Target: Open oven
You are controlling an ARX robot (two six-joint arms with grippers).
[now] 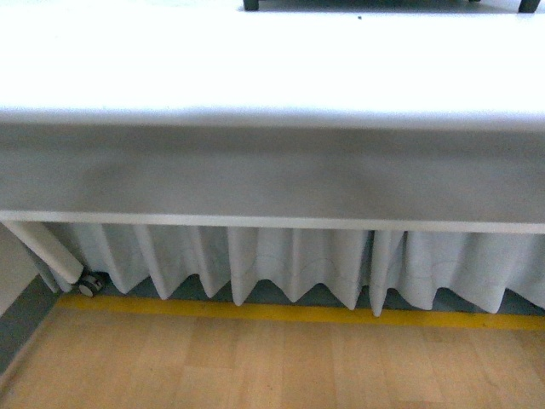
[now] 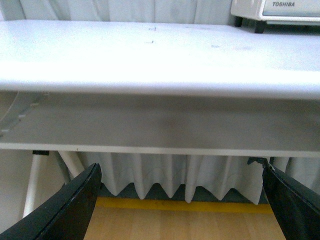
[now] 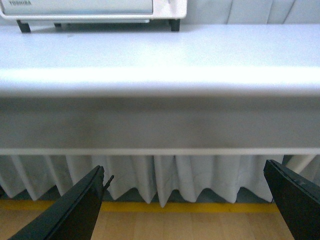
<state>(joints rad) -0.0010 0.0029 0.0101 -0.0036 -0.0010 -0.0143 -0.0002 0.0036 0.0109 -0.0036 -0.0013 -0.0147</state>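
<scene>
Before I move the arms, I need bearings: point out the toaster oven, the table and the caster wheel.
TOSHIBA toaster oven [image 3: 90, 7], right wrist view, lower front face.
Table [image 1: 272, 60], front view, bare top.
Caster wheel [image 1: 88, 288], front view, the wheel.

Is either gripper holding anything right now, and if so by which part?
Nothing is held. The left gripper and the right gripper are both open and empty, low in front of the table, apart from the oven.

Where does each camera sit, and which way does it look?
Front: on the body, looking down over the table edge to the floor; no arm shows.
Left wrist: low before the table, facing the oven; the open left tool shows.
Right wrist: likewise, with the open right tool.
Both wrist views share the oven, table and curtain.
</scene>
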